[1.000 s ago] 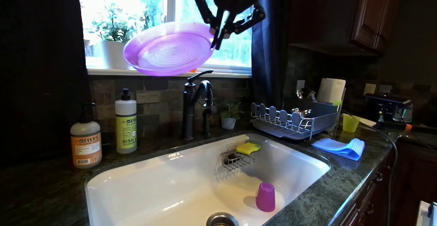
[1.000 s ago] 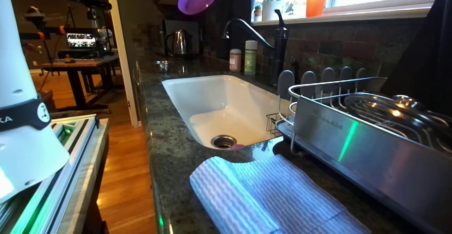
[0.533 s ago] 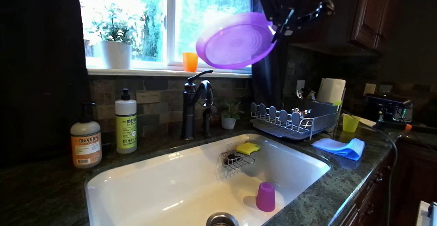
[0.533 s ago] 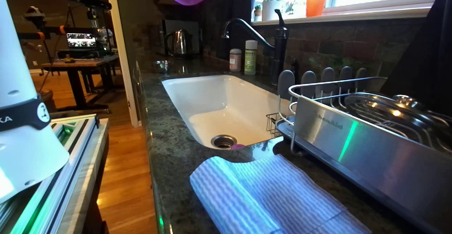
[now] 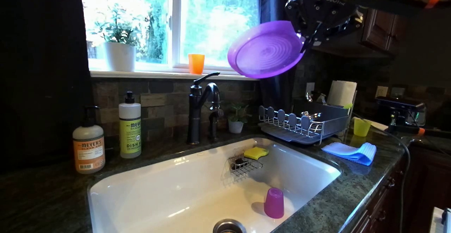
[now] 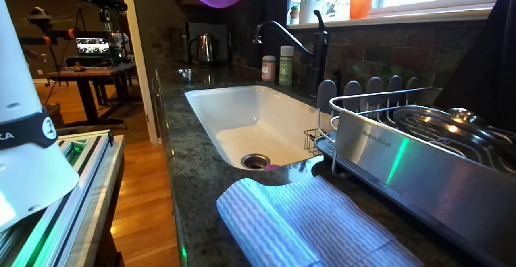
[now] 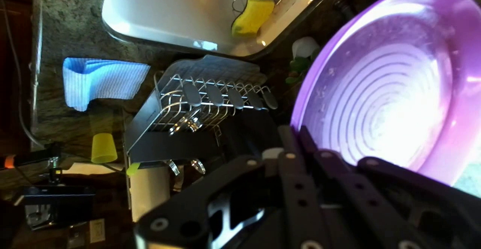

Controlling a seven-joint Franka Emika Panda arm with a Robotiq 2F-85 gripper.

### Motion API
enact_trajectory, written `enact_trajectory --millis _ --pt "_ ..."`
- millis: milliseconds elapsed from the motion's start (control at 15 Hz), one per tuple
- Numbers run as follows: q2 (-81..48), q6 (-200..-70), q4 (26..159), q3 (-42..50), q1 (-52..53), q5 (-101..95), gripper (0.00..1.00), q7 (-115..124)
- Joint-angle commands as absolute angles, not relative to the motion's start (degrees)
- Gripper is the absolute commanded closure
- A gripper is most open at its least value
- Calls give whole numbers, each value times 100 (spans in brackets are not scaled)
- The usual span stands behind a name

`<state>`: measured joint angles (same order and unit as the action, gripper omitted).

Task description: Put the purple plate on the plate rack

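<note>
Plainly, the gripper is clamped on the rim of the plate, which hangs tilted in the air, above the rack, a little to its left and well apart from it in an exterior view. So the pick-up is done; what is left, I judge, is to bring the plate over the rack, let it down inside and release it. The rack stands on the tabletop at the far right of the sink, with some metalware in it. As for writing, the gripper's body reads ROBOTIQ, and the rack's steel wall shows henAid, anything before it too faint to make out. Well to the left, the orange-labelled bottle reads MEYER'S; the yellow-labelled bottle beside it shows MEY, with DISH lower down. Smaller print cannot be read. The arm carries KA on its black band.
</note>
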<state>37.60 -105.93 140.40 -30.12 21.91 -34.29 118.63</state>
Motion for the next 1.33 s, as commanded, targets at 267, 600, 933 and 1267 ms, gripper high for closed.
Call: enact_trajectory --millis 267,600,933,1267 --pt "4513 -8677 14085 -3108 1724 -3384 99 12453" --pt "4911 -7013 14143 -2901 1568 -3427 99 12558" --pt "4796 -6608 14033 -2638 1578 -3471 96 12454" --pt "4519 -6724 13886 -2305 1327 -3072 99 12665"
